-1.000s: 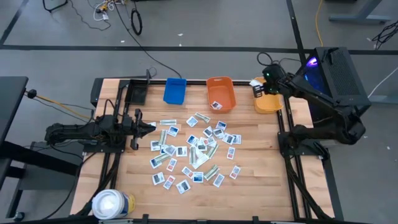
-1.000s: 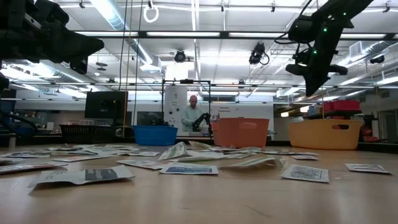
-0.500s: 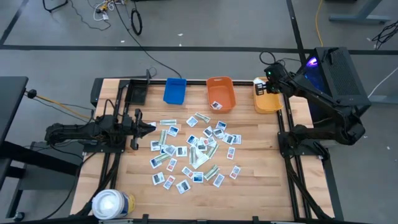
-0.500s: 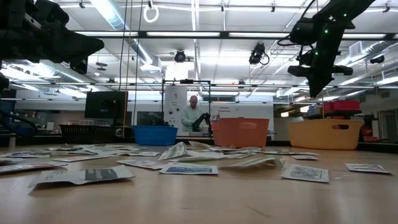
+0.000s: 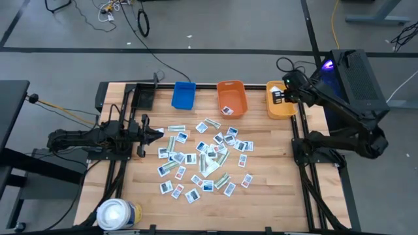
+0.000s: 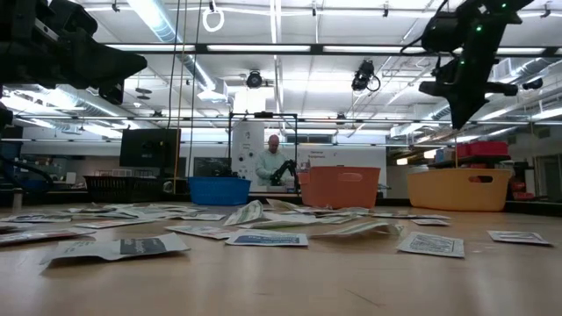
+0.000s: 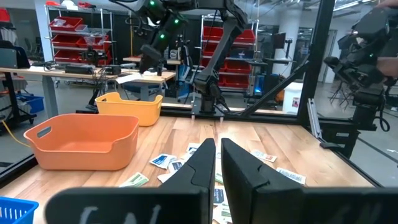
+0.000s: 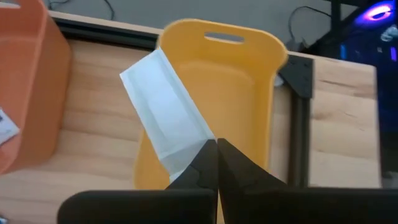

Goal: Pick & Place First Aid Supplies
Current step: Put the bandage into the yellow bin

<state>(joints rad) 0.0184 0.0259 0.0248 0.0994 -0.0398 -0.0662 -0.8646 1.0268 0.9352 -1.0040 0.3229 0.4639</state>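
Many first aid supplies (image 5: 206, 156), small white packets and some pale strips, lie flat in the middle of the wooden table. One more lies in the orange bin (image 5: 231, 98). My right gripper (image 5: 279, 96) hangs above the yellow bin (image 5: 282, 108) at the far right, shut on one white packet (image 8: 165, 112). My left gripper (image 5: 157, 132) waits at the table's left side, level, shut on nothing, short of the scattered packets. My right gripper pinches the white packet by one end (image 8: 194, 154) between its two fingers, slanting down from above. The packet sticks out beyond the fingertips, lifted clear, over the yellow bin's left rim and inside.
A blue bin (image 5: 184, 95) stands left of the orange one along the far edge. A large white-lidded tub (image 5: 117, 214) sits at the near left corner. A dark frame rail (image 8: 298, 155) runs beside the yellow bin. A person (image 6: 271, 164) stands far behind the table.
My right gripper has carried the packet toward the table's right edge and slightly up, from the gap beside the yellow bin's left rim to above the bin. Its wrist has rolled a little. It has stayed shut on the packet.
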